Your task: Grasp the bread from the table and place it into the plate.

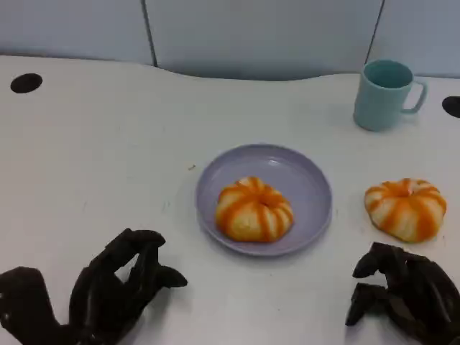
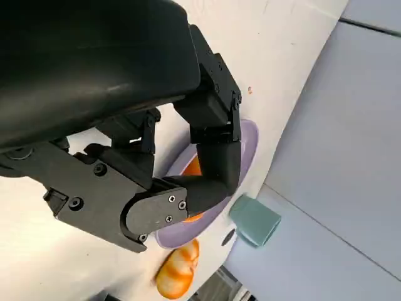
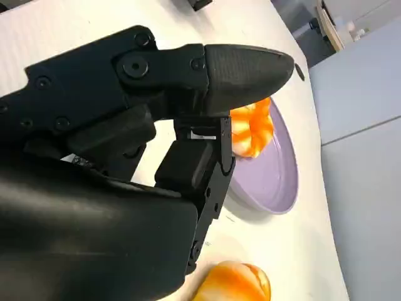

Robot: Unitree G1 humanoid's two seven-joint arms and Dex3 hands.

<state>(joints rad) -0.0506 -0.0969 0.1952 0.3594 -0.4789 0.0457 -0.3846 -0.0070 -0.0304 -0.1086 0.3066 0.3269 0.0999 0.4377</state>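
A round bread with orange stripes (image 1: 406, 208) lies on the white table to the right of the lavender plate (image 1: 302, 180). A second striped bread (image 1: 254, 209) sits inside the plate. My right hand (image 1: 402, 291) hovers just in front of the bread on the table, fingers loosely bent and holding nothing. My left hand (image 1: 118, 284) hovers at the lower left, well short of the plate, fingers apart and empty. The right wrist view has the right hand (image 3: 156, 125), the plate (image 3: 276, 175), its bread (image 3: 252, 128) and the loose bread (image 3: 235, 283). The left hand (image 2: 182, 157) partly hides the plate (image 2: 247, 141) in the left wrist view.
A teal mug (image 1: 384, 94) stands at the back right, beyond the loose bread. Dark round holes (image 1: 26, 83) mark the table's far left and far right. A grey wall panel runs behind the table's curved back edge.
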